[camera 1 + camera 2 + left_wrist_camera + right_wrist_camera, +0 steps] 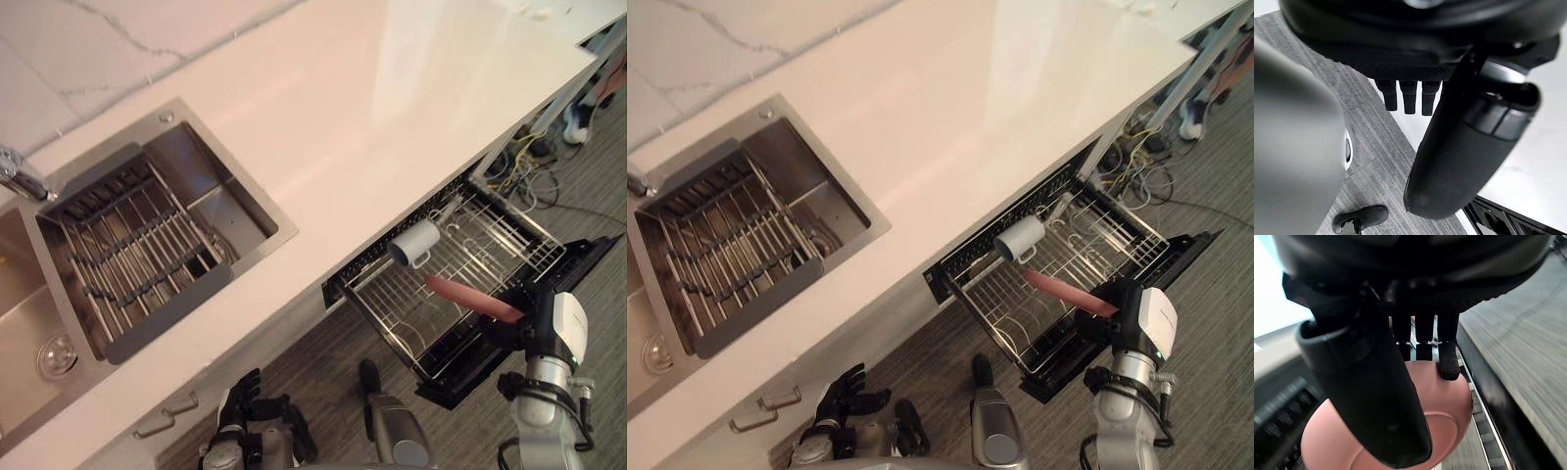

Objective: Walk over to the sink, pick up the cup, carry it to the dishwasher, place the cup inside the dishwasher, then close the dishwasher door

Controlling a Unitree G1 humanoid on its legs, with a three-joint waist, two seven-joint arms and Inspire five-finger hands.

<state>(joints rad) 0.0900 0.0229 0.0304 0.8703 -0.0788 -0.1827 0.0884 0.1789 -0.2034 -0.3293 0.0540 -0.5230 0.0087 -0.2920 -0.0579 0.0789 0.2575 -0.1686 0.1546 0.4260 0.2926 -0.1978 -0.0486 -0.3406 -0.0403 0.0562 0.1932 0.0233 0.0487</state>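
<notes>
Left eye view is showing the white cup [416,242] lying on its side in the pulled-out dishwasher rack [514,240], at the inner end just beneath the worktop [392,108] edge. The right robot hand [522,321] is hovering at the rack's outer edge, thumb and fingers clamping a pink dish [470,297] (its round foot ring is showing in the right wrist view), which is reaching in over the wires, near the cup. The dishwasher door [588,253] is lying open below the rack. The left robot hand [247,406] is hanging low before the cabinet front, fingers relaxed and apart, holding nothing. The sink [279,233] is sitting well to the left, with 1 slatted drainer [137,245] in it.
</notes>
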